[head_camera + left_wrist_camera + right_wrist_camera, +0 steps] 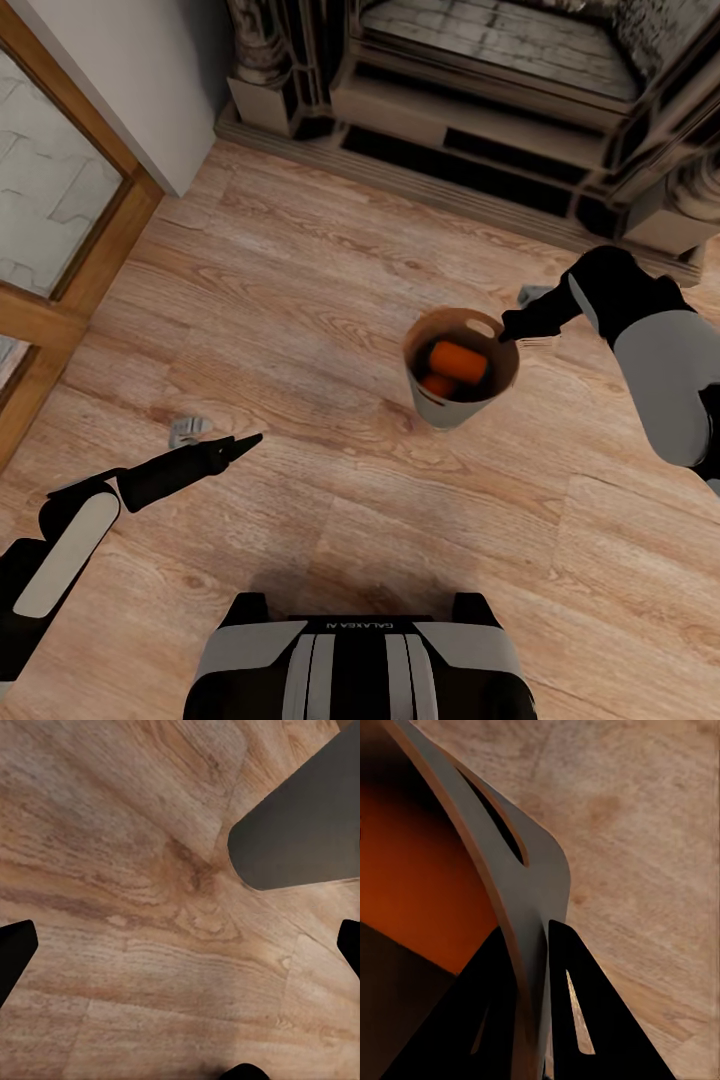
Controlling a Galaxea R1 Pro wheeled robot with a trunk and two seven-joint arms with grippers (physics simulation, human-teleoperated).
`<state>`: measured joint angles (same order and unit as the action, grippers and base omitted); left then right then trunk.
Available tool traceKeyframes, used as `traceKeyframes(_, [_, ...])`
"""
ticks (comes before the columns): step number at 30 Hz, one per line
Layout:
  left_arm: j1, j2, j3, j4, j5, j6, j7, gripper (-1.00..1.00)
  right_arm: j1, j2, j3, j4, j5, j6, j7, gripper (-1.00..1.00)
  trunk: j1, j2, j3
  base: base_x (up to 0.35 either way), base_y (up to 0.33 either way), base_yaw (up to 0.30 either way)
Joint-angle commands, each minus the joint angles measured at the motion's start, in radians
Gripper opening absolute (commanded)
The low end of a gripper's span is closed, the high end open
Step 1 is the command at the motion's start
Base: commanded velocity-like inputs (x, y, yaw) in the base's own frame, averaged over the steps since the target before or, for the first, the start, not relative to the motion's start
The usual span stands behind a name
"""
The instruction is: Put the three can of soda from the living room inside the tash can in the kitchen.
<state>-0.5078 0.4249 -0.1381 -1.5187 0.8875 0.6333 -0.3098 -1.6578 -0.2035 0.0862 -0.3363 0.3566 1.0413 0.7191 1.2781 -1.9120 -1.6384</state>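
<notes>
Cans of soda (457, 362), two orange ones visible, lie inside the trash can (440, 408), which is held above the wood floor (300, 300) near the fireplace (480, 100). Right gripper (507, 331) pinches the bin's rim by the slot handle (482, 327); left gripper (243, 442) hangs empty, spread open. That thin edge grip could slip in transit, tipping the bin and spilling cans.

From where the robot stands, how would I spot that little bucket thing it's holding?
Start at the dark stone fireplace across the top of the head view, then come down onto the wood floor in front of it. There the right gripper pinches the rim of the tash can, a small round tapered bin. It is pale grey outside, brown inside, has a slot handle, and holds orange cans.
</notes>
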Motion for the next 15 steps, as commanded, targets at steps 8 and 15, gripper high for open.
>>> traceKeyframes(8, [0.0,0.0,-0.005,0.0,-0.002,-0.001,0.0,1.0,-0.002,-0.002,-0.007,-0.073,-0.021,0.006,0.006,-1.0,0.0,0.0,0.0,0.0,0.0,0.0])
traceKeyframes(15, [0.0,0.0,-0.006,0.001,-0.002,-0.001,0.0,1.0,-0.001,-0.005,-0.011,-0.129,-0.023,0.006,0.007,-1.0,0.008,-0.014,-0.006,0.0,0.0,0.0])
